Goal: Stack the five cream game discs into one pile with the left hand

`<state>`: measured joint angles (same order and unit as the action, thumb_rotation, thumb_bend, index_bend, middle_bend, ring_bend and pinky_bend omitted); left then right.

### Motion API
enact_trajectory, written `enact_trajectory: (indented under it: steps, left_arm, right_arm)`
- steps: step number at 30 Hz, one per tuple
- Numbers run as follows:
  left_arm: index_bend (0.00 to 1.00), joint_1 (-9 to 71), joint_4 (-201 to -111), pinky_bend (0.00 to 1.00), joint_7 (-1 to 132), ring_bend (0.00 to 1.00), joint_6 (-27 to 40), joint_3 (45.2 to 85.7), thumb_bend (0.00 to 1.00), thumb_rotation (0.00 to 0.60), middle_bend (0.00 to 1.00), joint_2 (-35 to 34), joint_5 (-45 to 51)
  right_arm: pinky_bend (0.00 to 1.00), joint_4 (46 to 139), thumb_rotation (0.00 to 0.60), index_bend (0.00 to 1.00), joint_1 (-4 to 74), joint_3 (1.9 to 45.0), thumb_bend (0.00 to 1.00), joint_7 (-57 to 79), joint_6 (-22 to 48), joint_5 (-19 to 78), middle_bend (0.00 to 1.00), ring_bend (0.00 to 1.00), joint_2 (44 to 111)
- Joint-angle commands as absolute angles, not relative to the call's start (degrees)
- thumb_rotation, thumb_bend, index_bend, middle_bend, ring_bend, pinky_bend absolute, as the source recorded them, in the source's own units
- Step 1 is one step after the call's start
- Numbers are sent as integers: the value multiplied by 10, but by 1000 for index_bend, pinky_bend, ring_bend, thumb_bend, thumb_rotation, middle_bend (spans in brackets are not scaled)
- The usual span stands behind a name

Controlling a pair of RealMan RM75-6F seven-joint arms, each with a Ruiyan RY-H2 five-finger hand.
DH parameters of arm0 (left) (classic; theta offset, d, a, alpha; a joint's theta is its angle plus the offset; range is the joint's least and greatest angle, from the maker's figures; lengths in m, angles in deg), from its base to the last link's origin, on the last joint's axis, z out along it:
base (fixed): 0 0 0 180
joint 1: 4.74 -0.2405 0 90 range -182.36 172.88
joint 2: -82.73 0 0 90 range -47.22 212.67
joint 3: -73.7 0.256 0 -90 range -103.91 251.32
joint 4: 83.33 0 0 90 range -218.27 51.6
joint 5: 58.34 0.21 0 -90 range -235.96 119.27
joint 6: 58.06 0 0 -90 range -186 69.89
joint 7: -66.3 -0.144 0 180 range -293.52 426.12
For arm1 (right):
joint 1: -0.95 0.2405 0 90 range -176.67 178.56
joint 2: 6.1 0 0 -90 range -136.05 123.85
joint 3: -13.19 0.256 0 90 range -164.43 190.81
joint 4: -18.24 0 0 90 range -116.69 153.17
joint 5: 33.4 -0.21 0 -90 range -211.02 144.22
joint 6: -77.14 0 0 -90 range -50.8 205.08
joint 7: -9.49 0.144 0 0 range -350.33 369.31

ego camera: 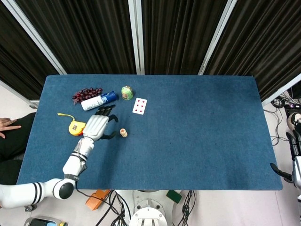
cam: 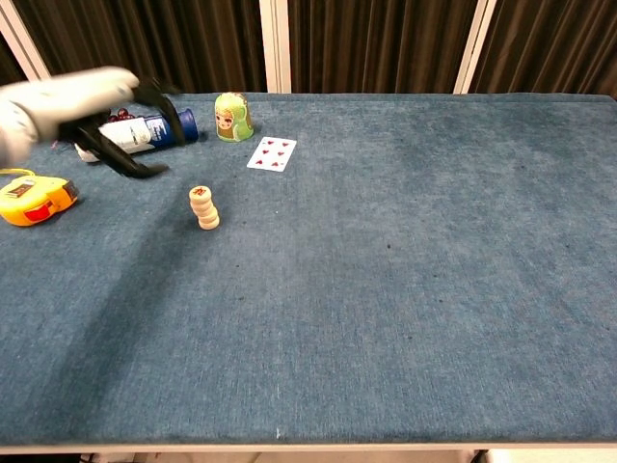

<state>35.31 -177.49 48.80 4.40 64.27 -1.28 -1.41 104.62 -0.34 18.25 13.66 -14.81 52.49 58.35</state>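
Blue felt-covered counter (ego camera: pixel 197 136) fills mid frame, dark pleated curtains (ego camera: pixel 178 33) with pale vertical posts behind it, pale floor and cables at the lower edge in the head view. Pile of cream discs (cam: pixel 203 207) stands upright left of centre on the counter, top disc with a red mark; disc count hard to read, looks slightly uneven. Left hand (ego camera: pixel 97 125) sits just left of the pile, apart from it, fingers (ego camera: pixel 107 113) spread and holding nothing; in the chest view it is motion-blurred at upper left and its arm is cut off by the frame edge. Right hand (ego camera: pixel 296 160) is at the far right edge of the head view, off the counter, mostly cropped, fingers' state can't be told. Upper left of counter: grapes (ego camera: pixel 86 93), white-and-blue bottle (ego camera: pixel 99 100) lying down, green doll figure (ego camera: pixel 126 92), playing card (ego camera: pixel 139 106), yellow tape measure (ego camera: pixel 76 127). Grapes mostly hidden behind the hand in chest view.
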Motion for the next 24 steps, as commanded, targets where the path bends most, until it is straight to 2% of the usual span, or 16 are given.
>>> enact_trajectory:
  steps: [1, 5, 17, 24]
  left_arm:
    - [350, 296, -1794, 0, 528, 0, 134, 654, 291, 600, 46, 20, 58]
    - [335, 251, -1785, 0, 525, 0, 191, 670, 291, 600, 63, 44, 79]
    - [335, 112, -1797, 0, 623, 0, 301, 748, 272, 600, 87, 112, 164]
    - [330, 39, -1793, 0, 648, 0, 368, 778, 265, 600, 87, 129, 207]
  right_arm:
    - [0, 1045, 600, 0, -4, 182, 238, 138, -148, 526, 37, 0, 583]
    - [0, 1043, 600, 0, -3, 182, 238, 144, -144, 524, 37, 0, 579]
    - [0, 1063, 600, 0, -1, 172, 238, 162, -149, 556, 37, 0, 556]
    - [0, 1083, 600, 0, -4, 170, 238, 138, -163, 568, 37, 0, 554]
